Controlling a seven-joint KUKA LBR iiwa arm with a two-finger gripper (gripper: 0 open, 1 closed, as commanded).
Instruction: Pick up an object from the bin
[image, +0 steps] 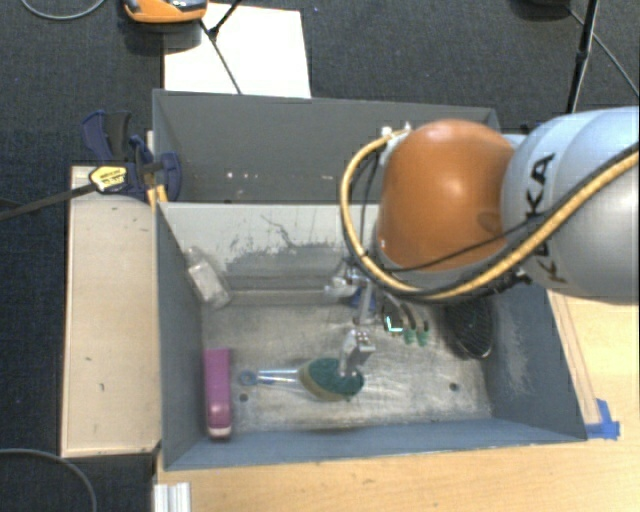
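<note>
Here, gripper (354, 352) over round green blue-handled brush (333, 380)

The gripper (353, 362) is down at the dark green round head of a blue-handled tool (325, 379) near the bin's (178, 350) front wall; a purple block (217, 392) lies in the front left corner; a black object (470, 326) sits by the right wall.

The bin (300, 150) is matt grey metal, its floor scuffed with pale scratches; the orange cover (440, 190) on the wrist is smooth and glossy; the end effector (353, 365) looks like bare shiny metal; the purple block (217, 392) seems matt plastic; the green-headed tool (333, 379) has a translucent bluish plastic handle.
</note>
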